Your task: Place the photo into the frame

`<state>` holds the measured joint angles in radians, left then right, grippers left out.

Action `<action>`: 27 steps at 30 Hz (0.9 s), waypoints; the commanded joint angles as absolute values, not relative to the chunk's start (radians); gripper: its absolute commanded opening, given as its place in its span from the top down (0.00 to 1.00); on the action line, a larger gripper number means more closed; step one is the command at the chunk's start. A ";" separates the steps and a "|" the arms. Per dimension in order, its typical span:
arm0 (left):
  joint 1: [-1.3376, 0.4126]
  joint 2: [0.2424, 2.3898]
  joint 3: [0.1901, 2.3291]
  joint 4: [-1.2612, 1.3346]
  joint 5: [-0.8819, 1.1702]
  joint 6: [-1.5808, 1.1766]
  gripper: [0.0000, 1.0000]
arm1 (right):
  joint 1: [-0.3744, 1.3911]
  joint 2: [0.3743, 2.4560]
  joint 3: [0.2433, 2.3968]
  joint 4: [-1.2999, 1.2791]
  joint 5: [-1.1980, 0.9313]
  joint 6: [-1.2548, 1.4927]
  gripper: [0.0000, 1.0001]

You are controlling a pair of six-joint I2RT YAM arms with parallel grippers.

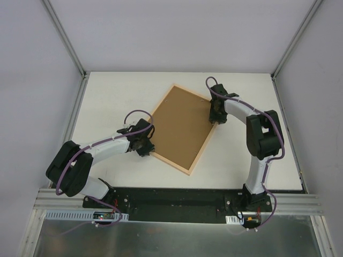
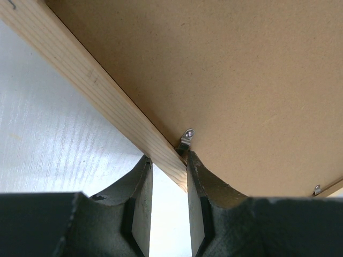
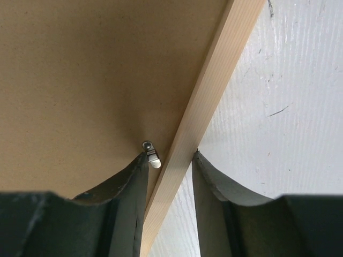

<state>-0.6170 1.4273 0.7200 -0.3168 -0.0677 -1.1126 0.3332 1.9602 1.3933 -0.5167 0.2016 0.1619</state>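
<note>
Right claw [image 3: 170,155] stands spread astride the frame's [image 3: 214,85] far right rail, one finger just beside a metal clip [image 3: 151,154] on the board [image 3: 80,69]. Left claw [image 2: 166,159] straddles the near left rail at another clip; I can't tell whether it pinches the wood. On the table [image 1: 118,96] the frame lies face down, its long axis far-to-near and tilted, with a claw at each opposite corner. It shows pale wood strips and a plain brown back. I see no photo.

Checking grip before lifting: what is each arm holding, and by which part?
Cannot be told: left gripper and right gripper each straddle a wooden rail of the frame, beside a clip.
</note>
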 commanded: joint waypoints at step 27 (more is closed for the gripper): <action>-0.655 1.427 0.719 -0.359 0.020 -0.993 0.90 | 0.321 1.980 1.439 -0.551 0.210 0.144 0.68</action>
<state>-0.6170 1.4273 0.7200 -0.3164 -0.0620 -1.1095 0.3290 1.9739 1.4212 -0.5652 0.2195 0.1459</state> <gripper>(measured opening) 0.242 0.257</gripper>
